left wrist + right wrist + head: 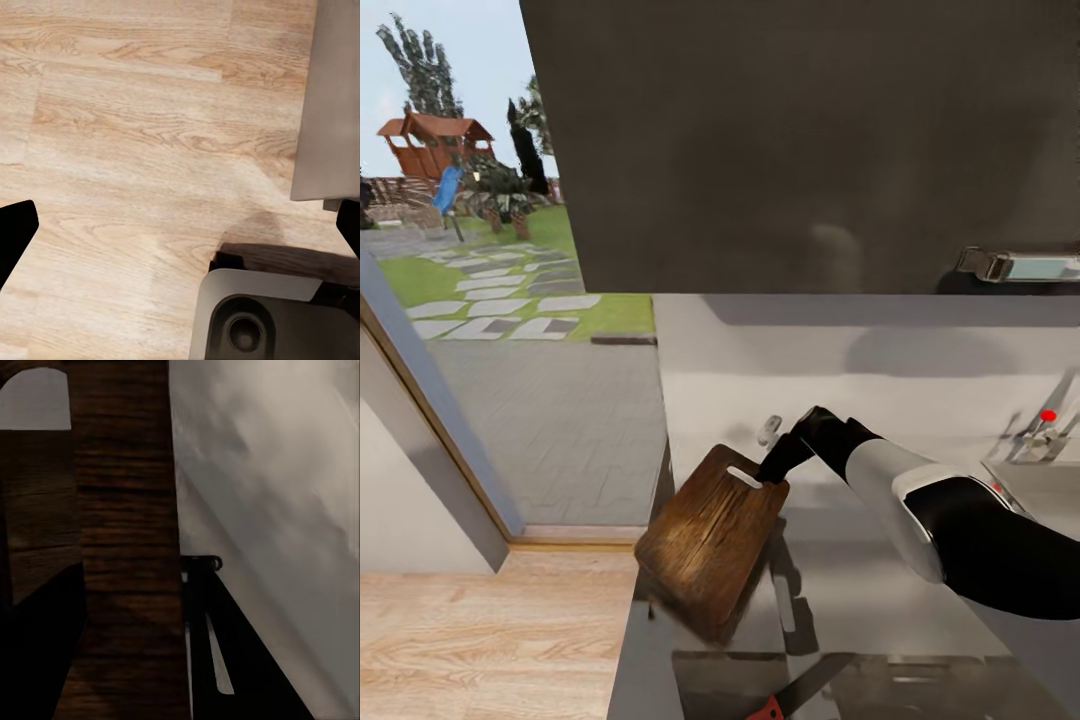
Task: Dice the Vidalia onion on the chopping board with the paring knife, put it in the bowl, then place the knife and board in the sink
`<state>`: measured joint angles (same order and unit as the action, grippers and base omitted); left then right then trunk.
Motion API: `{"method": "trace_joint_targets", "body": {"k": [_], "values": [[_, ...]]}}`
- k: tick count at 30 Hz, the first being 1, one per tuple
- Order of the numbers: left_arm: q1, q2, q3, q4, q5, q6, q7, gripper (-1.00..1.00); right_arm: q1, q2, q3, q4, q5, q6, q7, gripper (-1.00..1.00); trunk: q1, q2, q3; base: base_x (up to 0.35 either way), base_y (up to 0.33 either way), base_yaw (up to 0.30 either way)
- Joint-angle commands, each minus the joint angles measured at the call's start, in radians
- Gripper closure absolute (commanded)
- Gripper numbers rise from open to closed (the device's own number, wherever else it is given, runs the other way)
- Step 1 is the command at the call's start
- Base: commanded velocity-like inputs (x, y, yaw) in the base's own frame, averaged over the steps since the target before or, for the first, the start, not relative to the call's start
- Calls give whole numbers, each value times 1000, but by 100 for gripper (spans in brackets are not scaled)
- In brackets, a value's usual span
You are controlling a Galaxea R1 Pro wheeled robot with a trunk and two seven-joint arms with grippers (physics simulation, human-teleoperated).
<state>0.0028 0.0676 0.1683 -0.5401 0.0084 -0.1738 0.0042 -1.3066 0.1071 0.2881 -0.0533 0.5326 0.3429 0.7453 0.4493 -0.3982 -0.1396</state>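
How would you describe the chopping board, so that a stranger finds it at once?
Look at the grey countertop below the dark upper cabinet. At its left end, the right pincer holds the chopping board tilted: brown wood with rounded corners and a slot near the gripped edge, the only wooden thing there.

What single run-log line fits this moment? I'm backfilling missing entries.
phase: moving board | right hand: shut on chopping board, tilted off countertop | paring knife: lying near view's bottom edge | left hand: over wood floor

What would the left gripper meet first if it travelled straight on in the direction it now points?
Most likely the light wood floor: the left wrist view looks straight down onto it between the dark fingertips. The robot's dark base sits off to one side, though depth is unclear.
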Motion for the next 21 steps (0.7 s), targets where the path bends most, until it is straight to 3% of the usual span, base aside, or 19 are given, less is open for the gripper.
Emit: {"method": "trace_joint_targets", "body": {"k": [1,11,17,21], "values": [[0,0,0,-1,1,-1,0,-100,-1,-2,8,-2,-19,7,10,100,1,-2,0,0,0,0],[0,0,0,-1,2,-1,0,-100,0,-10,8,-3,-58,4,31,100,1,-2,16,0,0,0],[0,0,0,0,2,-2,0,-100,-1,-14,8,-4,-141,4,31,100,1,-2,25,0,0,0],[0,-1,0,6,2,-2,0,-100,-1,-16,8,-6,-158,4,31,100,1,-2,31,0,0,0]]}}
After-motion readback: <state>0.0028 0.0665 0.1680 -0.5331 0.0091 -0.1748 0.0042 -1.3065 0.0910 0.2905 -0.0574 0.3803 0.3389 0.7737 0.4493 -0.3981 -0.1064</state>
